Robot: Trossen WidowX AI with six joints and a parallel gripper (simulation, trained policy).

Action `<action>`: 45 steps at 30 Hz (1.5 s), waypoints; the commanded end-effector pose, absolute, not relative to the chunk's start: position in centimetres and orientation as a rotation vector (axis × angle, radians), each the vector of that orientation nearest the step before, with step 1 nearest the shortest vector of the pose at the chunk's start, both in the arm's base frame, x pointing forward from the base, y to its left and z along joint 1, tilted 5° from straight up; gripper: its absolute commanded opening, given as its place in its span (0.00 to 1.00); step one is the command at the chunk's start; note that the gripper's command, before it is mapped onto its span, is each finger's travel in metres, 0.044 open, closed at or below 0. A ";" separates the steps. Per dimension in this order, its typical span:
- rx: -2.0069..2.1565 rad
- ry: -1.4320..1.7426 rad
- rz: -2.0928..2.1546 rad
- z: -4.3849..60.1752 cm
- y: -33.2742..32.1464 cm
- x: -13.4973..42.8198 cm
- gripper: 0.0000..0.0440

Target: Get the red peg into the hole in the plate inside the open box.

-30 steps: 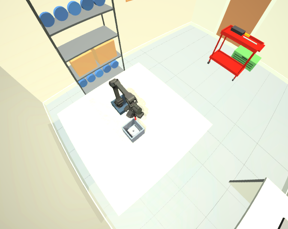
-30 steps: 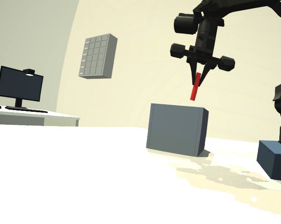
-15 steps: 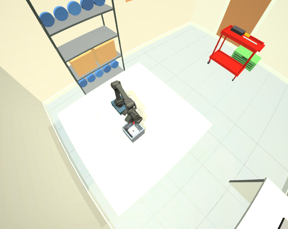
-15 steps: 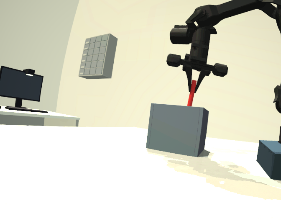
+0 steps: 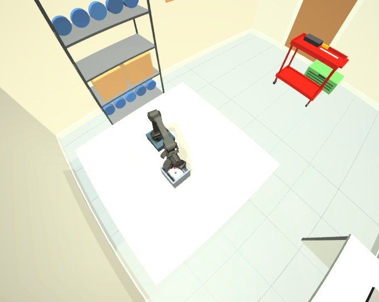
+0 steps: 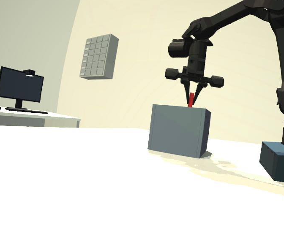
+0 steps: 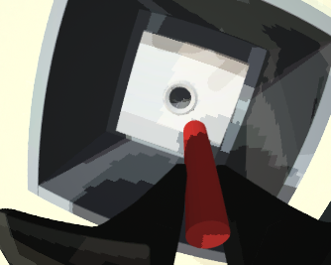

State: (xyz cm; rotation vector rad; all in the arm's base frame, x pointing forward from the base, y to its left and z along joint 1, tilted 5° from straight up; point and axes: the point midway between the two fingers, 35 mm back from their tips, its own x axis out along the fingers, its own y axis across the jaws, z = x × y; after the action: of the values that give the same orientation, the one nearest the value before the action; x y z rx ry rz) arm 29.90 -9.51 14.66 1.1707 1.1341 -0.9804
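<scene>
The red peg [image 5: 174, 167] [image 6: 191, 99] [image 7: 202, 195] is held slightly tilted, its lower end hidden behind the box wall in the exterior view. My gripper [image 6: 190, 103] [image 7: 199, 174] is shut on the peg, with its fingertips just above the level of the box rim. The open grey box [image 5: 176, 182] [image 6: 176, 130] [image 7: 44, 80] stands on the white surface. The white plate [image 5: 177, 176] [image 7: 153, 80] lies at its bottom, with a round hole [image 7: 179, 97] near the middle. In the wrist view the peg's lower end appears below and a little right of the hole.
The box walls surround the plate on all sides. The arm's blue base [image 5: 160, 143] [image 6: 275, 160] stands on the white surface [image 5: 176, 227] [image 6: 91, 180], to the right of the box in the exterior view. A shelf rack [image 5: 112, 49] stands beyond the arm.
</scene>
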 end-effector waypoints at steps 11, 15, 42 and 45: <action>1.168 1.179 -0.953 10.9 -10.5 31.6 0.00; 1.156 1.198 -0.938 9.7 -10.5 32.0 0.00; 1.204 1.357 -0.901 7.9 -8.3 32.1 0.15; 1.211 1.372 -0.904 7.6 -8.0 32.0 0.18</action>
State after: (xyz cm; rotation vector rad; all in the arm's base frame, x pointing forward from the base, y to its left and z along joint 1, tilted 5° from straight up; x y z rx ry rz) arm 32.09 -8.35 7.82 1.2020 1.3572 -0.9009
